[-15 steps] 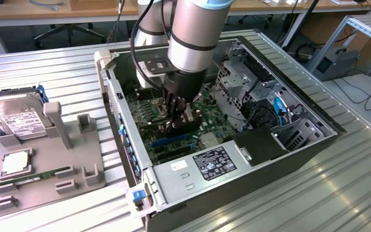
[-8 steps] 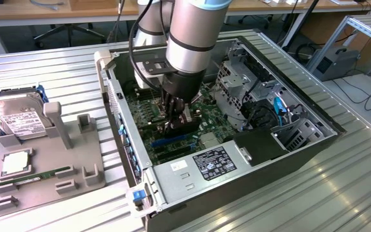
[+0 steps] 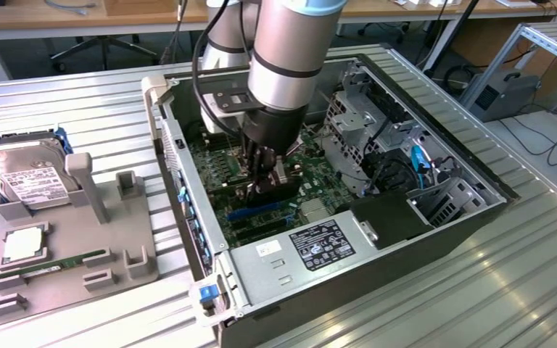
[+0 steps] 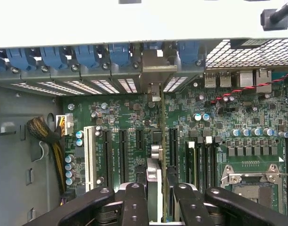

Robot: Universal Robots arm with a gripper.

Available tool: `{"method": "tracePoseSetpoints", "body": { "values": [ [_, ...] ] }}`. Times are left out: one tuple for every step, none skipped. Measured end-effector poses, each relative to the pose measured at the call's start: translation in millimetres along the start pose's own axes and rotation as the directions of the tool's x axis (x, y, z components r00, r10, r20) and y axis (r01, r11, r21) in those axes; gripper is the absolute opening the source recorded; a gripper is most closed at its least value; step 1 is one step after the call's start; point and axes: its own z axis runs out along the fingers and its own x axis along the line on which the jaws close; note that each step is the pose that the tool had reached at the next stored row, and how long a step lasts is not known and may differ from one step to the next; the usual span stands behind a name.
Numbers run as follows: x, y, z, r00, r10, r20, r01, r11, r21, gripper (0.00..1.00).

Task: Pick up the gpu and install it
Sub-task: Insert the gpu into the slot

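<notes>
Your gripper (image 4: 156, 197) is clamped on the gpu (image 4: 156, 155), its fingers (image 4: 134, 202) pressing the thin card edge-on from both sides. The card stands upright over the motherboard (image 4: 219, 122), its metal bracket (image 4: 156, 70) reaching the row of blue slot clips (image 4: 87, 54) on the case's rear wall. In the exterior view, the gripper (image 3: 264, 185) sits deep inside the open computer case (image 3: 472, 217); at nine o'clock from it a grey tray (image 3: 124, 261) holds a hard drive (image 3: 27, 174) and a green memory stick (image 3: 51, 267).

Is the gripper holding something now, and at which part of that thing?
Yes: the gripper holds the thin dark gpu card edge-on by its upper edge, inside the open computer case.
</notes>
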Motion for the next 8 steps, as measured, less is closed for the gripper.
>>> {"method": "tracePoseSetpoints", "body": {
  "values": [
    [0.0,0.2,0.2,1.0000,0.002,0.0001,-0.002,1.0000,-0.0001,0.27],
    [0.1,0.3,0.3,1.0000,0.002,0.0000,-0.002,1.0000,-0.0001,0.27],
    [0.1,0.3,0.4,1.0000,0.003,0.0000,-0.003,1.0000,-0.0002,0.27],
    [0.0,0.3,0.7,1.0000,0.003,0.0001,-0.003,1.0000,-0.0001,0.27],
    [0.0,0.3,1.0,1.0000,0.004,0.0002,-0.004,1.0000,-0.0001,0.27],
    [0.0,0.3,1.3,1.0000,0.005,0.0002,-0.005,1.0000,-0.0001,0.27],
    [0.0,0.3,1.6,1.0000,0.006,0.0002,-0.006,1.0000,-0.0001,0.27],
    [0.0,0.2,2.0,1.0000,0.007,0.0003,-0.007,1.0000,-0.0001,0.27]
  ]
}}
